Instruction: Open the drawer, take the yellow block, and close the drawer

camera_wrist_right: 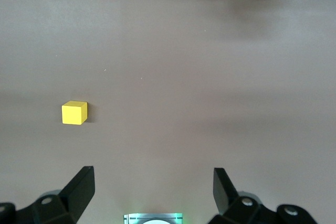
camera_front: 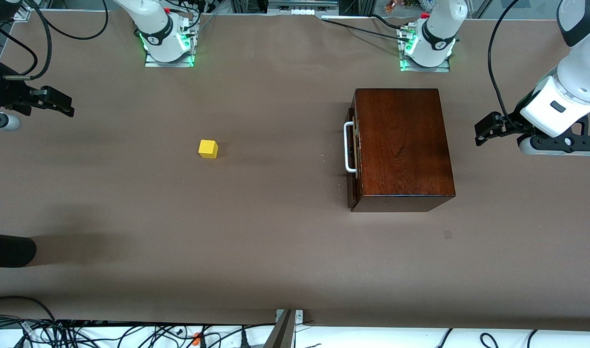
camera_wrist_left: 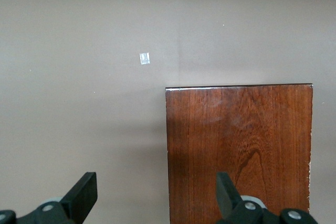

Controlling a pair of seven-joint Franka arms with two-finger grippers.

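The dark reddish-brown wooden box (camera_front: pixel 401 145) stands toward the left arm's end of the table. Its drawer (camera_front: pixel 353 159) is pushed in, and the white U-shaped handle (camera_front: pixel 349 147) faces the table's middle. The yellow block (camera_front: pixel 208 149) sits on the bare table, toward the right arm's end, well apart from the box. My left gripper (camera_front: pixel 485 128) hangs open and empty beside the box; the left wrist view shows the box top (camera_wrist_left: pixel 239 150) below the gripper (camera_wrist_left: pixel 156 187). My right gripper (camera_front: pixel 58 104) is open and empty in the air at the right arm's end, with the block (camera_wrist_right: pixel 74 113) off to one side of the gripper (camera_wrist_right: pixel 153 182).
A dark rounded object (camera_front: pixel 9 250) juts in at the right arm's end, nearer the front camera. A small pale tape mark (camera_front: pixel 448 234) lies on the table nearer the camera than the box. Cables (camera_front: pixel 130 333) run along the table's front edge.
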